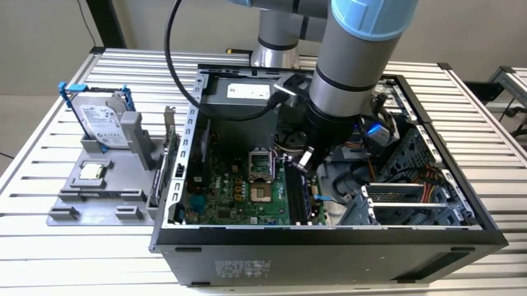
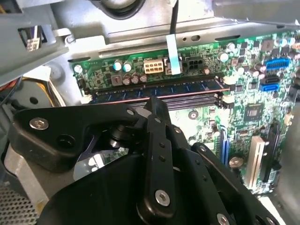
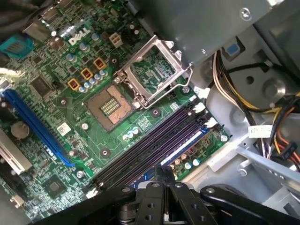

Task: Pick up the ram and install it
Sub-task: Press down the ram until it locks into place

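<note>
The ram [image 2: 154, 87] stands edge-up in the outermost slot of the motherboard [image 3: 93, 84] (thin, light, rigid, chip faces fragile). The gripper [image 2: 154, 105], fingers closed together, bears on its top edge, the safest contact.

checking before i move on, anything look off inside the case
One thing stands out: the processor socket on the motherboard is empty, its metal retention frame flipped open. The ram lies level in its slot, not askew.
</note>
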Tool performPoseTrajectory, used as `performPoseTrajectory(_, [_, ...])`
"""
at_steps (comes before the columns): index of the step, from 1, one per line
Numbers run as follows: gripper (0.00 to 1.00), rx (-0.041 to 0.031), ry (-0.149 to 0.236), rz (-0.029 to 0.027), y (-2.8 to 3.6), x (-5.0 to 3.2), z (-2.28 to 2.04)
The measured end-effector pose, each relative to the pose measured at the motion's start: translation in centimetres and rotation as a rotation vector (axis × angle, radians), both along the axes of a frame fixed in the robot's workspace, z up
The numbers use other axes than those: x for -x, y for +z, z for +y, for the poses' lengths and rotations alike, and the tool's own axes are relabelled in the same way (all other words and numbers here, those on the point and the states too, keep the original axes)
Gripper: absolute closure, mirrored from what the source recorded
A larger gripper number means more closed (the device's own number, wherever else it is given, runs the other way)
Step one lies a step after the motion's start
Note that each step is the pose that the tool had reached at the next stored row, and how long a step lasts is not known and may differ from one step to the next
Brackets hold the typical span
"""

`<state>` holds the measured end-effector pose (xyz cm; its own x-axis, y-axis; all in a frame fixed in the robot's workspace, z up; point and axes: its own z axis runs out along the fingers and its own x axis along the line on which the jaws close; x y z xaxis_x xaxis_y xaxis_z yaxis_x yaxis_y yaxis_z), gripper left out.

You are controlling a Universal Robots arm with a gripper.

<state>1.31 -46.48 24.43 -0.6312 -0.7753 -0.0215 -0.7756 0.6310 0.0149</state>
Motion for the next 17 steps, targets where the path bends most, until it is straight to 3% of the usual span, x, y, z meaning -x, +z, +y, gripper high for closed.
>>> performPoseTrajectory(9, [1.00, 0.0002, 0.160, -0.0001, 0.01, 0.00, -0.01])
performPoseTrajectory(17, [1.00, 0.0002, 0.273, -0.0010, 0.01, -0.03, -0.01])
